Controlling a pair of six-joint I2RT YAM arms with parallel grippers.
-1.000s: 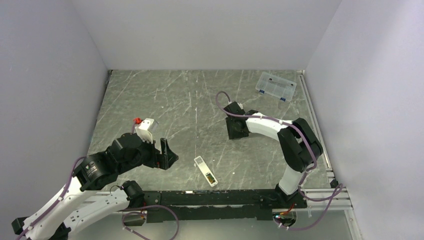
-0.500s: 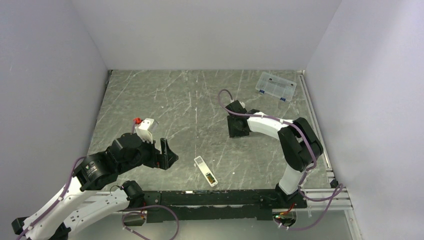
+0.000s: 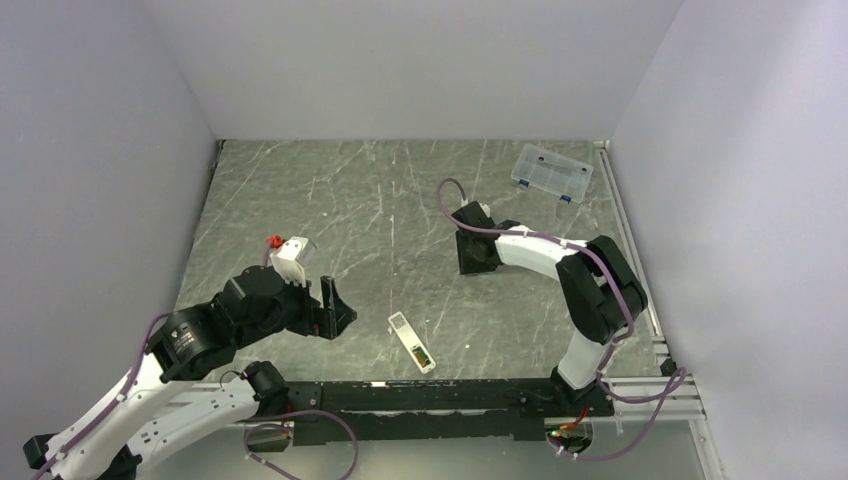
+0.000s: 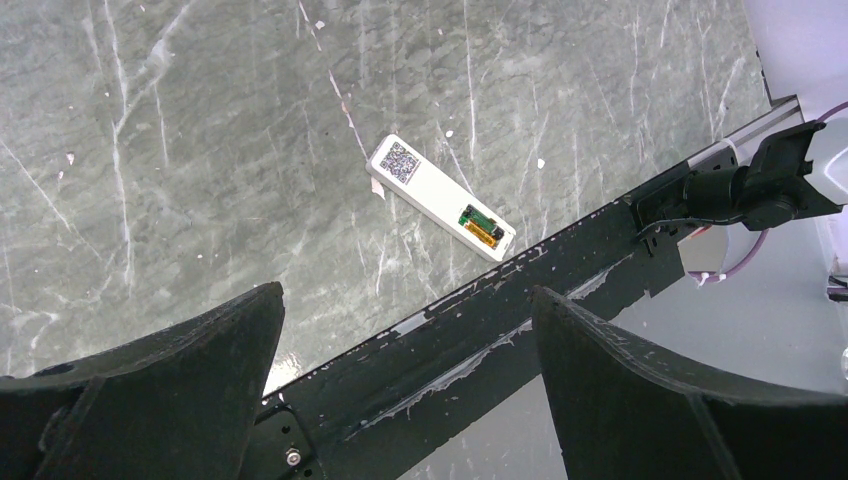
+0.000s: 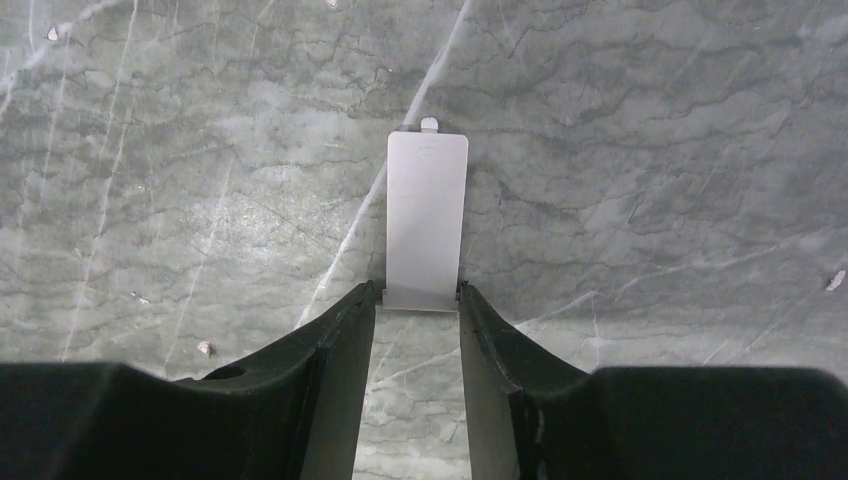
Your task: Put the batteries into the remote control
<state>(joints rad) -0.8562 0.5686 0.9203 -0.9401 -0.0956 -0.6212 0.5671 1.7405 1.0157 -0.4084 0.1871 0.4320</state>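
Left gripper (image 3: 335,305) hangs wide open over the near left of the table (image 3: 300,190), holding nothing. Just right of it, by the front edge, the remote (image 3: 412,342) lies recess up, with the green battery (image 4: 472,213) and the orange battery (image 4: 486,232) seated in its near end. Farther back, the right gripper (image 5: 418,297) pinches the near end of a flat white cover (image 5: 427,200), its fingertips (image 5: 352,325) touching both long edges. A clear box (image 3: 551,172) sits in the far right corner.
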